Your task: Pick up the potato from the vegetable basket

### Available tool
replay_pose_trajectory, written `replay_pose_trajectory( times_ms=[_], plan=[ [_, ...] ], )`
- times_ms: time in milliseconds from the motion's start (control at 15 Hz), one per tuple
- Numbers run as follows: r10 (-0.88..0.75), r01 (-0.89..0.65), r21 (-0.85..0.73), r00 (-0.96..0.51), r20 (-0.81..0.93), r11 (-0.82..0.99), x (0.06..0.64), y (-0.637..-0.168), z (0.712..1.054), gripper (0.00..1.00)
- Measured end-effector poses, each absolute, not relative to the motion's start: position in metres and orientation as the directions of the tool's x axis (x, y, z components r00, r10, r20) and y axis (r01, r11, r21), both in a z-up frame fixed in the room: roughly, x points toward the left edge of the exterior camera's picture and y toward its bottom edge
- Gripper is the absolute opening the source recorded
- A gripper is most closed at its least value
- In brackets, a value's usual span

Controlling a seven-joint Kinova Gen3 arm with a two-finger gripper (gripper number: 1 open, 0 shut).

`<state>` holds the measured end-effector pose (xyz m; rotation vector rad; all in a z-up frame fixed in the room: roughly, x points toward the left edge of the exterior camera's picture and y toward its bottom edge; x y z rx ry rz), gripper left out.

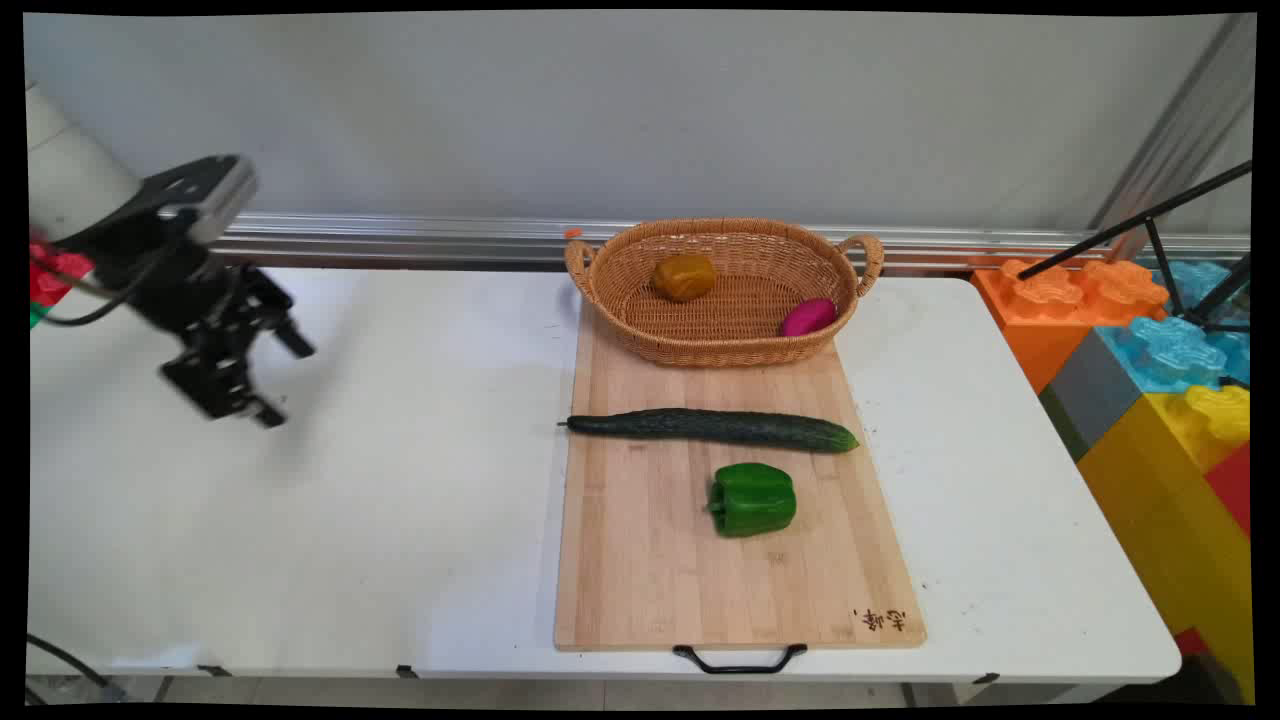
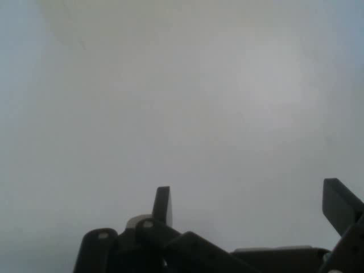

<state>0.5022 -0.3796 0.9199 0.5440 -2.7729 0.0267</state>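
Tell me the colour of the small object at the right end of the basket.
Magenta pink, lying inside the wicker basket; the main view shows it best.

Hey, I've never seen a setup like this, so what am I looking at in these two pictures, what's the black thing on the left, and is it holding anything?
The black thing is the gripper of a white robot arm, a two-fingered hand. It hangs above the bare left part of the white table, fingers apart, holding nothing.

The wide picture comes from a fixed camera looking down across the table. The grey picture comes from a camera on the hand itself: you see its two fingers rising from the bottom edge, with only plain pale surface beyond.

On the table lies a wooden cutting board. On it are a cucumber, a green bell pepper and a wicker basket. The basket contains a brownish-yellow item and a magenta one. Big toy blocks stand at the right.
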Motion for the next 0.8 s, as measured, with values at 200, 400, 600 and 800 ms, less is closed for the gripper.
replay_pose_trajectory(
  times_ms=[200, 400, 600, 800],
  plan=[
    [-0.381, -0.409, -0.005, -0.855, 0.353, 0.913, 0.475, -0.398, 0.932, 1.0],
    [-0.391, -0.447, -0.056, -0.83, 0.398, 0.893, 0.445, -0.421, 0.946, 1.0],
    [-0.408, -0.49, -0.094, -0.805, 0.43, 0.867, 0.42, -0.443, 0.959, 1.0],
    [-0.423, -0.532, -0.128, -0.777, 0.466, 0.837, 0.386, -0.473, 0.972, 1.0]
  ],
)
